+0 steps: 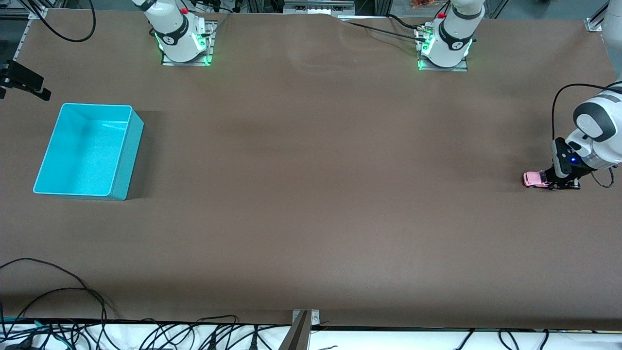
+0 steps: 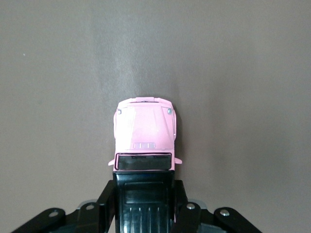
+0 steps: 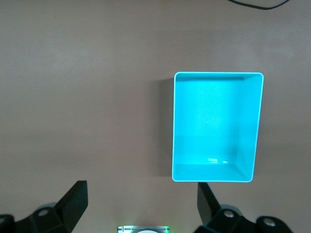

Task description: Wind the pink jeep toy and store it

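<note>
The pink jeep toy [image 1: 534, 179] stands on the brown table at the left arm's end. In the left wrist view its pink hood [image 2: 144, 133] points away from the camera. My left gripper [image 1: 560, 183] is low at the table and shut on the jeep's black-roofed rear, with a finger [image 2: 108, 194] pressed against each side. The turquoise bin [image 1: 127, 160] sits empty at the right arm's end, and it also shows in the right wrist view [image 3: 218, 74]. My right gripper [image 3: 142, 187] is open and empty, held high over the table near its own base, at the left edge of the front view.
My right gripper's black fingers jut into the front view near the bin. Loose cables [image 1: 73, 291] lie along the edge nearest the front camera. The arms' bases [image 1: 184, 43] stand at the table's farthest edge.
</note>
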Action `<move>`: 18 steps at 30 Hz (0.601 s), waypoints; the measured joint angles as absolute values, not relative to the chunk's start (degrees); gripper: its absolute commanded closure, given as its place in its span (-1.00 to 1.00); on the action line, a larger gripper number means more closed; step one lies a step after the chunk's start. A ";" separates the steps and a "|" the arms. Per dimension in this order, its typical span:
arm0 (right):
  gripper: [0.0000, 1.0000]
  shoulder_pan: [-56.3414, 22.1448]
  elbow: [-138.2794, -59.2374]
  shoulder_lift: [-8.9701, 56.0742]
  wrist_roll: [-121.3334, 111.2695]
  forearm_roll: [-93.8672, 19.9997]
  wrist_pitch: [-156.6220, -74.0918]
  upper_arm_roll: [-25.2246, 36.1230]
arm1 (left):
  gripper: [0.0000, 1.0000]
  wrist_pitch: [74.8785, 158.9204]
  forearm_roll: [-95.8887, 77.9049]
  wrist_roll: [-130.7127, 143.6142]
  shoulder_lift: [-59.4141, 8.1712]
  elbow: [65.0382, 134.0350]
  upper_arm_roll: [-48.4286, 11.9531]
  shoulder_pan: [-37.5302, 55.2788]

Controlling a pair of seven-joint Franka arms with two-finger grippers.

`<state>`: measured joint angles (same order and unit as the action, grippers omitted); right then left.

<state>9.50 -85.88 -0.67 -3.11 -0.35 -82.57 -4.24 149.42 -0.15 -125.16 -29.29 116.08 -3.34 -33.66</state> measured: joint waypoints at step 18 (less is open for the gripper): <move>-1.00 9.50 -85.88 -0.67 -3.11 -0.35 -82.57 -4.24 | 0.95 149.42 -0.15 -125.56 -29.85 115.17 -3.34 -34.61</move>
